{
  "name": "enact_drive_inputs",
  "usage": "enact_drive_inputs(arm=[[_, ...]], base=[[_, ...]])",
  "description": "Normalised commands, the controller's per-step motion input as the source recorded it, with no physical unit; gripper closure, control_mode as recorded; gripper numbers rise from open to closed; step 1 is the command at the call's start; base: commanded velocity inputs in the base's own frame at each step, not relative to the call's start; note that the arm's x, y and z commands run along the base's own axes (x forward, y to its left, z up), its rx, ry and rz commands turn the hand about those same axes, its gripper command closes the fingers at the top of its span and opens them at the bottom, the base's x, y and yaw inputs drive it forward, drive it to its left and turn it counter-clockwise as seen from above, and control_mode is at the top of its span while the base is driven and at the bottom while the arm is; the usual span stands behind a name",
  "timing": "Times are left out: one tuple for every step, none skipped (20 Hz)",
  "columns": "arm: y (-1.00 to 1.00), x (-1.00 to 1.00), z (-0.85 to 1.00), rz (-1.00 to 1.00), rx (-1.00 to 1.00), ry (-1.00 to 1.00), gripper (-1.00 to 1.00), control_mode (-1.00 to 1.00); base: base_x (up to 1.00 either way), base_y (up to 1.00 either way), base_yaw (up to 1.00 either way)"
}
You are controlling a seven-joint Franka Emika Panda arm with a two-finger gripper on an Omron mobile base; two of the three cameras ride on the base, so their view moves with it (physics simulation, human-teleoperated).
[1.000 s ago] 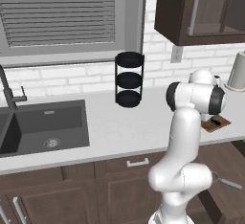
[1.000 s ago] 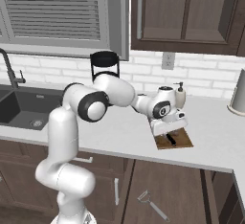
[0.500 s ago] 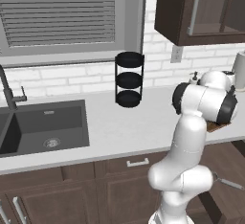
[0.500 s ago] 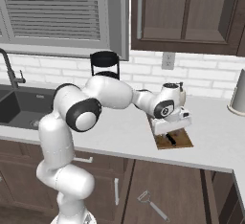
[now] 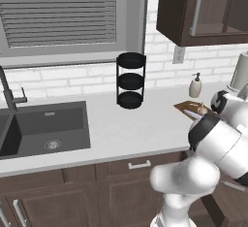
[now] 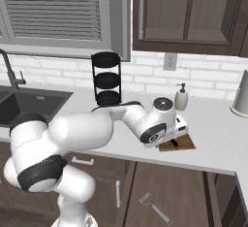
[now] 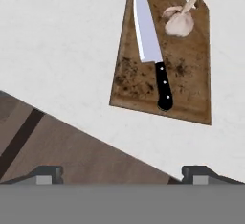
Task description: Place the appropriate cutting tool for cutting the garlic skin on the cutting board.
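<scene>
Fig.: knife [image 7: 152, 50] lies on cutting board [image 7: 191, 82] beside garlic [image 7: 179, 23]; fingers [image 7: 48, 174] spread wide, empty. Risk: careless retreat could clip the handle, sliding knife onto surface.

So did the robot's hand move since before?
Yes. The gripper rose off the cutting board, leaving the knife lying there beside the garlic.

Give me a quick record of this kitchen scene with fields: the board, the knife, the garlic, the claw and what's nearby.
board: flat dark brown wooden cutting board on the white counter, near its front edge
knife: grey-blue blade, black riveted handle, lying flat on the board
garlic: pale pinkish-white bulb on the board, beside the blade, apart from it
claw: open, raised beside the board, holding nothing
nearby: beige soap dispenser bottle; black three-tier round rack; dark sink
</scene>
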Motion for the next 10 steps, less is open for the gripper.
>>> enact_drive_inputs(arm=[[0.76,-0.79,0.76,-0.04,-0.21,-0.21,-1.00,-1.00],[0.77,-0.70,0.79,-0.03,-0.24,-0.17,-1.00,-1.00],[0.77,-0.67,0.84,-0.02,-0.25,-0.16,-1.00,-1.00],[0.79,-0.59,0.90,-0.03,-0.26,-0.16,-1.00,-1.00],[0.87,-0.55,0.94,-0.05,-0.30,-0.11,-1.00,-1.00],[0.81,-0.48,0.91,-0.05,-0.29,-0.10,-1.00,-1.00],[0.76,-0.44,0.89,-0.07,-0.29,-0.09,-1.00,-1.00],[0.79,-0.41,0.87,-0.08,-0.30,-0.08,-1.00,-1.00],[0.76,-0.38,0.79,-0.08,-0.29,-0.07,-1.00,-1.00],[0.73,-0.36,0.76,-0.09,-0.29,-0.07,-1.00,-1.00]], base=[[0.00,0.00,0.00],[0.00,0.00,0.00],[0.00,0.00,0.00],[0.00,0.00,0.00],[0.00,0.00,0.00],[0.00,0.00,0.00],[0.00,0.00,0.00],[0.00,0.00,0.00],[0.00,0.00,0.00],[0.00,0.00,0.00]])
